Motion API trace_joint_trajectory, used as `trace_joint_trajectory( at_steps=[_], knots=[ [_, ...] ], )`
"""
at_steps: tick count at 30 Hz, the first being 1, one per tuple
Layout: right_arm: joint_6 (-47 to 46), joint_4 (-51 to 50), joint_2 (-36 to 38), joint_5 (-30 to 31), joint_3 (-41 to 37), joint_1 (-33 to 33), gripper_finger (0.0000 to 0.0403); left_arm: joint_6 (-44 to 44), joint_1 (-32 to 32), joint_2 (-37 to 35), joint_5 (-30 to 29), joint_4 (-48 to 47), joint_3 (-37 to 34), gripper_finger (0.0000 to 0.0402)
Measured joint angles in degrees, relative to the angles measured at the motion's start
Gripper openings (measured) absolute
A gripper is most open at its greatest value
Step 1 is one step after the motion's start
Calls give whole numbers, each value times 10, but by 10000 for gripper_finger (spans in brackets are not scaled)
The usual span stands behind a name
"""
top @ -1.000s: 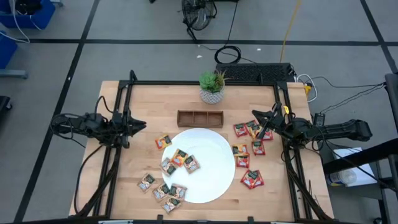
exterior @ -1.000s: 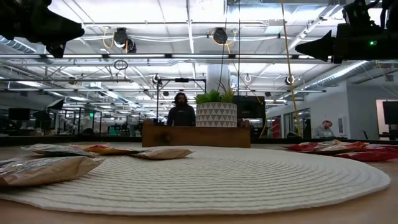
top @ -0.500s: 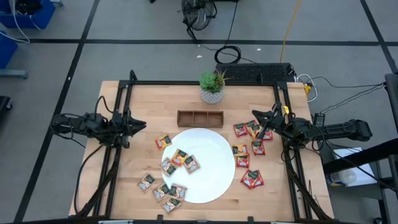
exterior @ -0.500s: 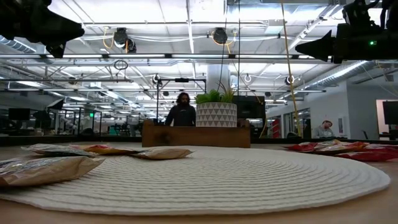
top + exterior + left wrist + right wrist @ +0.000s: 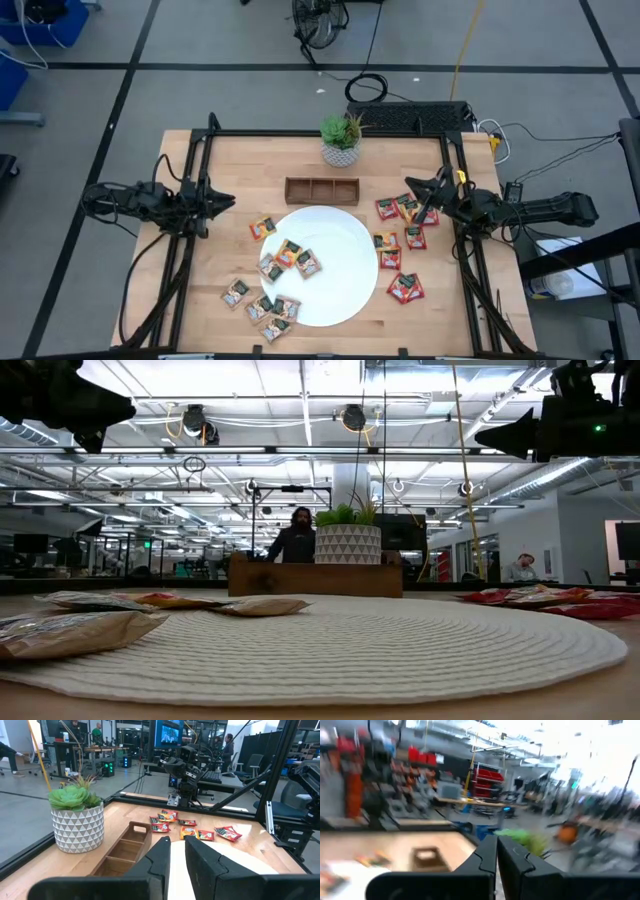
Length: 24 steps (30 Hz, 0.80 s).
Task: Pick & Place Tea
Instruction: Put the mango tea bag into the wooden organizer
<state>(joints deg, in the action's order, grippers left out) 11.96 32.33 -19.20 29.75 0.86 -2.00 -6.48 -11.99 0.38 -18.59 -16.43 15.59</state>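
While both arms hover at the table's sides, left gripper (image 5: pixel 222 200) and right gripper (image 5: pixel 412 186) nearly closed and empty, tea sachets (image 5: pixel 404 222) lie scattered around the white plate (image 5: pixel 340 270); overlapping packets risk a double pick.

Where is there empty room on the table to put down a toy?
Bare wood lies left of the potted plant and wooden tray, and along the near right corner below the red tea sachets. The right half of the white plate is bare too. It is crowded right of the plate and at its near left edge, where tan sachets cluster.
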Motion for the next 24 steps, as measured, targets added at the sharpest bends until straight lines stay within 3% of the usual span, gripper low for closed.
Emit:
trace_joint_trajectory(
  at_steps=[4,6,14,24],
  knots=[
    [-212,-18,0,-5,0,0,4,0,0,0,0,0,0,63],
    [-272,-34,0,-27,0,0,4,0,0,0,0,0,0,63],
    [-308,-125,0,-45,0,0,4,0,0,0,0,0,0,63],
    [-305,-125,0,-45,0,0,4,0,0,0,0,0,0,63]
  ],
)
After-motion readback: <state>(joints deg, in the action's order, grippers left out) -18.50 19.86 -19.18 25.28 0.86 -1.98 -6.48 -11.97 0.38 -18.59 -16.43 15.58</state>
